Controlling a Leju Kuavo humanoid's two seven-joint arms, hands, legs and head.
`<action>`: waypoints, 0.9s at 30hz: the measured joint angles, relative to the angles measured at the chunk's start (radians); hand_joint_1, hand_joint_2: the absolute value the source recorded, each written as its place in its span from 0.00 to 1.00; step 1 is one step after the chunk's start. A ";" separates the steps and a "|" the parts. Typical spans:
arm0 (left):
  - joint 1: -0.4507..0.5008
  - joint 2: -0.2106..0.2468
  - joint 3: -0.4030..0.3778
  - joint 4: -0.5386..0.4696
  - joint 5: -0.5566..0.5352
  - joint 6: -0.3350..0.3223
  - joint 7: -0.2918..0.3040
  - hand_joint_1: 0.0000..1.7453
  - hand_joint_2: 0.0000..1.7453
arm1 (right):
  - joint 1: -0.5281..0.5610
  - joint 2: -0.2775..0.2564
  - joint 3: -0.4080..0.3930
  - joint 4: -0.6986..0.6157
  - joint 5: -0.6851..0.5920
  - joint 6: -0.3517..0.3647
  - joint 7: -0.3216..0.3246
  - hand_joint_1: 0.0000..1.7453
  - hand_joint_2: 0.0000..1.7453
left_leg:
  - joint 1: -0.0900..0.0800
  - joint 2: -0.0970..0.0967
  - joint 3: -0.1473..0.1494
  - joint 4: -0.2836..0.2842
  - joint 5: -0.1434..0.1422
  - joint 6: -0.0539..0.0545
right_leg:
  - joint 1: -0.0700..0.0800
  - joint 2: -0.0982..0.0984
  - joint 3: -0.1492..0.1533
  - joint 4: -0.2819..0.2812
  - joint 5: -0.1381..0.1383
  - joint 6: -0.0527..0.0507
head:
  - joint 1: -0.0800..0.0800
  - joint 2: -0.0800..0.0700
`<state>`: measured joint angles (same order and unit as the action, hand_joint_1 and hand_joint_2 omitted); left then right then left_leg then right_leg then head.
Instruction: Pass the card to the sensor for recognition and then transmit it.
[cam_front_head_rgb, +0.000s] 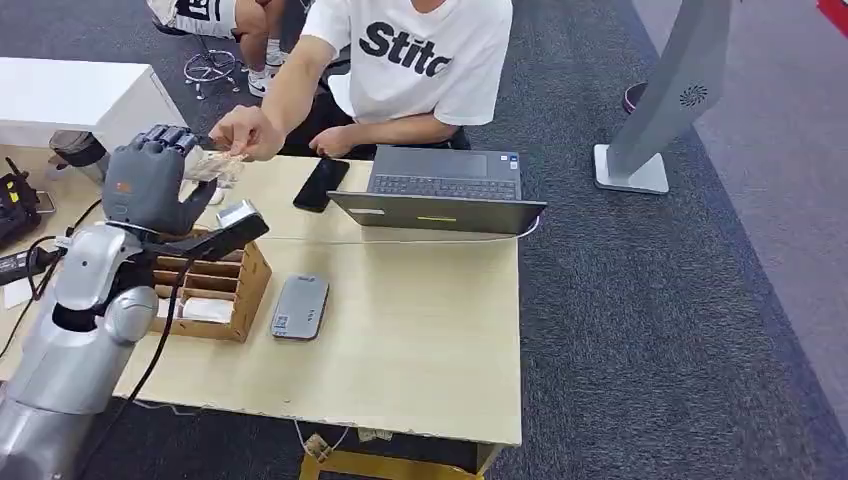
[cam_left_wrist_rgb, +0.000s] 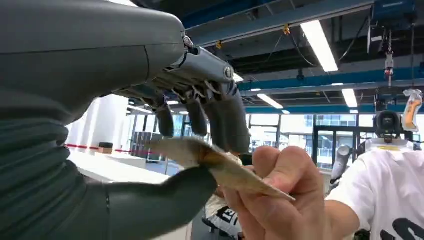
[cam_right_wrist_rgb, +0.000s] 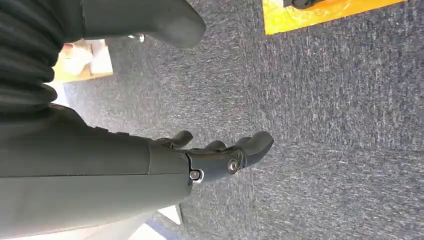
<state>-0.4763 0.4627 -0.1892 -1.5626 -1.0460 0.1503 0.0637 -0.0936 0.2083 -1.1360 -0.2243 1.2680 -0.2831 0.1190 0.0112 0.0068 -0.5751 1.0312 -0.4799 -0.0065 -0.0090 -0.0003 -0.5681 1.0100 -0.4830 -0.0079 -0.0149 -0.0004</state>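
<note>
One pale, thin, slightly translucent card is being shared between two holders above the far left part of the light wooden table. The robot's grey many-fingered left hand is raised upright and is pinching the card's near end between its thick thumb and darker fingers; the remaining fingers are hanging loosely curled over it. The seated person's hand, reaching from a white printed T-shirt sleeve, is gripping the card's far end.

Relation governing the coming move: the card's long axis is running from the robot's left hand outward toward the person, and its free travel lies with that hand, away from the person. The left hand is the nearer one, already touching the card; the right hand is hanging over dark carpet, holding nothing, its fingers lightly curled and apart.

Judged stage: the handover, with the flat grey rectangular sensor pad lying well apart, beside the open wooden tray. Drawing the card away from the person appears to be what comes next.
</note>
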 joint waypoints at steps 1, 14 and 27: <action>0.000 0.001 -0.001 0.003 0.000 0.000 0.000 1.00 1.00 | 0.000 0.000 0.002 0.000 0.001 0.000 -0.001 0.00 1.00 | 0.000 0.000 0.000 0.000 0.000 0.000 | 0.000 0.000 0.000 0.000 0.000 0.000 | 0.000 0.000; 0.022 0.006 -0.008 0.012 -0.002 0.000 -0.012 1.00 1.00 | 0.000 0.000 0.007 0.000 0.000 0.002 -0.005 0.00 1.00 | 0.000 0.000 0.000 0.000 0.000 0.000 | 0.000 0.000 0.000 0.000 0.000 0.000 | 0.000 0.000; 0.026 0.021 -0.141 0.017 0.142 -0.243 -0.056 1.00 1.00 | 0.000 0.000 0.007 0.000 -0.021 0.002 -0.006 0.00 1.00 | 0.000 0.000 0.000 0.000 0.000 0.000 | 0.000 0.000 0.000 0.000 0.000 0.000 | 0.000 0.000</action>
<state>-0.4504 0.4837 -0.3304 -1.5457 -0.9045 -0.0931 0.0076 -0.0934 0.2087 -1.1292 -0.2243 1.2467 -0.2811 0.1133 0.0111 0.0064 -0.5754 1.0312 -0.4799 -0.0065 -0.0090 -0.0005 -0.5681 1.0099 -0.4830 -0.0079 -0.0145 -0.0004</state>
